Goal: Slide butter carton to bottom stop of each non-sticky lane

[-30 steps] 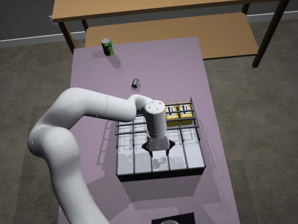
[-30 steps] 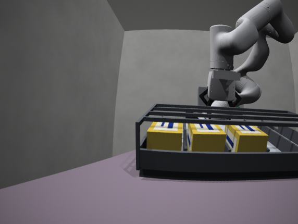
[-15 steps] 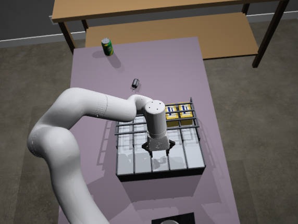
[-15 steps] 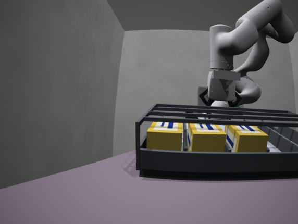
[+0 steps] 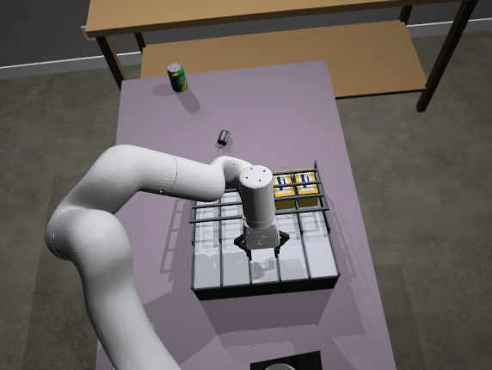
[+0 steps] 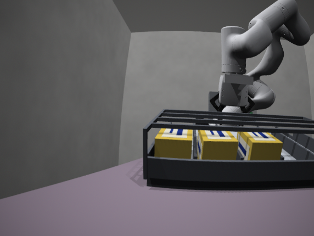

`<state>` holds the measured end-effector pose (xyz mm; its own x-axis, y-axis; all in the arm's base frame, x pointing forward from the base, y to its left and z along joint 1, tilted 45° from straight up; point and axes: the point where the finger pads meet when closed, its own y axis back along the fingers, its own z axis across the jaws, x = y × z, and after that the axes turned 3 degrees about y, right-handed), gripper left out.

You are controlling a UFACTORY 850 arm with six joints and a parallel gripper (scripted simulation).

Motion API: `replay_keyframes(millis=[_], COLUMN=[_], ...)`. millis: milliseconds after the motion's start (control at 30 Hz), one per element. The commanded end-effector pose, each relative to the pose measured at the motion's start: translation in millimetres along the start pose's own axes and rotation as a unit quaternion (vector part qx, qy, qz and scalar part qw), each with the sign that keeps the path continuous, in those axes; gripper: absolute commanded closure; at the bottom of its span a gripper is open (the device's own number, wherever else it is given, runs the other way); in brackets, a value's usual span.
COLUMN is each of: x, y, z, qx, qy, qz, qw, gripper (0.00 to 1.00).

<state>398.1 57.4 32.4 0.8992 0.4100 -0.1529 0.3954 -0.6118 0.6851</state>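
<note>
The dark shelf has five pale lanes separated by thin rails. Three yellow butter cartons with blue and white tops stand in a row at its far, lower end. The right one in the exterior view is turned a little askew. In the top view two cartons show in the two rightmost lanes, and my wrist hides the third. My gripper points down over the middle lane, about halfway down it, open and empty. The exterior view shows it behind the shelf's top rails, apart from the cartons.
A green can stands at the far left of the purple table. A small dark cylinder lies between the can and the shelf. A wooden table stands beyond. A dark object sits at the near table edge.
</note>
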Motion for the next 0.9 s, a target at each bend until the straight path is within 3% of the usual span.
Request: replay_keyframes(millis=[0, 867], x=[0.5, 0.5], y=[0.8, 0.8], z=[0.2, 0.2], qx=[0.000, 0.000], qy=[0.000, 0.000], qz=[0.001, 0.001], qw=[1.000, 1.000], gripper=[0.19, 0.17])
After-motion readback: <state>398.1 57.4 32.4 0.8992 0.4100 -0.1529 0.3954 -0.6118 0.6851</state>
